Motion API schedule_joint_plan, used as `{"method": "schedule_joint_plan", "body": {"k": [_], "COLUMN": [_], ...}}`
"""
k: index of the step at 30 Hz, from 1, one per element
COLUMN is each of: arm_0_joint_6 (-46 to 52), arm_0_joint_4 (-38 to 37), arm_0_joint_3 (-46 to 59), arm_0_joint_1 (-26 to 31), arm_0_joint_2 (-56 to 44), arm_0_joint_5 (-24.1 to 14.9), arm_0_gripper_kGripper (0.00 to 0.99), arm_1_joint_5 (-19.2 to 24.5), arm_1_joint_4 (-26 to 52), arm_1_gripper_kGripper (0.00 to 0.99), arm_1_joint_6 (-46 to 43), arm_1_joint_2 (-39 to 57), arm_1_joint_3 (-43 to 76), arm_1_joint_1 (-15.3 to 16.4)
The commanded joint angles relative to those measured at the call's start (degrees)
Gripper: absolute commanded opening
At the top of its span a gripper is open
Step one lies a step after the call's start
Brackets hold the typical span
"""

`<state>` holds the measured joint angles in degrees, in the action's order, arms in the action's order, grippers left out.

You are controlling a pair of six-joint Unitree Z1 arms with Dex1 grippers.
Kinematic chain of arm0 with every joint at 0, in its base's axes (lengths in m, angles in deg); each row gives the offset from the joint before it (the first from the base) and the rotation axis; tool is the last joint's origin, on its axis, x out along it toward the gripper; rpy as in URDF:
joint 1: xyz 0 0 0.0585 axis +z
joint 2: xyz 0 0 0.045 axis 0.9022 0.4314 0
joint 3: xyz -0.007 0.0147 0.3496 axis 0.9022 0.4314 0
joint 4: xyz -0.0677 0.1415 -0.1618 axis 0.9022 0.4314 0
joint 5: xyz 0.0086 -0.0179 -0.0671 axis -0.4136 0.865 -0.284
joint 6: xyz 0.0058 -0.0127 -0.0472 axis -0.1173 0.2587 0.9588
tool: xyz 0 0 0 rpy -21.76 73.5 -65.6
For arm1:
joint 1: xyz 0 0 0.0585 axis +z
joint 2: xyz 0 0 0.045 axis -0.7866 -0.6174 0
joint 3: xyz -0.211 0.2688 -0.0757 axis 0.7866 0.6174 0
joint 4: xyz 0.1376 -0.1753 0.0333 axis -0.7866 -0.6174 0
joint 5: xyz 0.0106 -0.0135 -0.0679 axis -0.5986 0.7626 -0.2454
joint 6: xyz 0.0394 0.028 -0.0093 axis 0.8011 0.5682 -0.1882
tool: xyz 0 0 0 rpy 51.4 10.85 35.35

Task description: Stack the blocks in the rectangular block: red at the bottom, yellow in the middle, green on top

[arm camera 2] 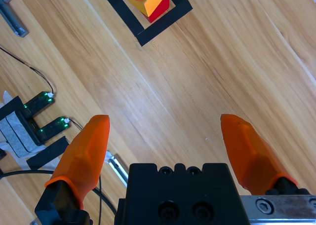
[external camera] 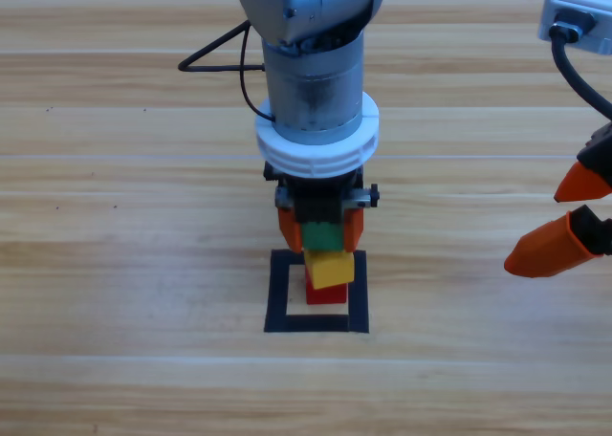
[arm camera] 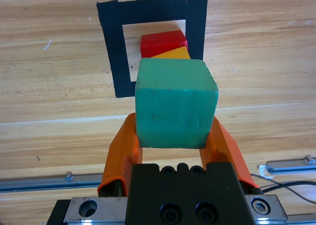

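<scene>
The left gripper (arm camera: 173, 136) has its orange jaws clamped on the teal-green cube (arm camera: 175, 104), which hangs over the yellow cube (external camera: 330, 268); that cube sits, turned a little askew, on the red cube (external camera: 326, 294) inside the black tape square (external camera: 279, 293). From the left wrist view the green cube seems to lie slightly toward the gripper's side of the two-cube stack, though whether it already touches the yellow top is hard to tell. The right gripper (external camera: 564, 221) waits at the right edge, jaws wide apart and holding nothing.
</scene>
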<state>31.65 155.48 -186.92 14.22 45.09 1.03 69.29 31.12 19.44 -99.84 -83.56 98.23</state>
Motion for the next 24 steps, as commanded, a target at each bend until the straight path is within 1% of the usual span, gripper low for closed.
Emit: {"method": "schedule_joint_plan", "body": {"k": [1, 21, 24], "arm_0_joint_6": [1.14, 2.01, 2.01], "arm_0_joint_4": [0.47, 0.47, 0.38], "arm_0_joint_3": [-0.1, -0.27, -0.36], "arm_0_joint_1": [-1.02, -2.16, -2.16], "arm_0_joint_2": [1.87, 2.57, 2.92], "arm_0_joint_5": [0.22, 0.14, 0.22], "arm_0_gripper_kGripper": [0.083, 0.084, 0.133], "arm_1_joint_5": [-0.41, -0.41, -0.5], "arm_1_joint_4": [-0.42, -0.42, -0.42], "arm_1_gripper_kGripper": [0.99, 0.99, 0.99], "arm_1_joint_6": [-0.22, -0.31, -0.4], "arm_1_joint_2": [-3.17, -3.26, -3.26], "arm_1_joint_3": [1.71, 1.71, 1.8], "arm_1_joint_1": [0.4, 0.4, 0.4]}}
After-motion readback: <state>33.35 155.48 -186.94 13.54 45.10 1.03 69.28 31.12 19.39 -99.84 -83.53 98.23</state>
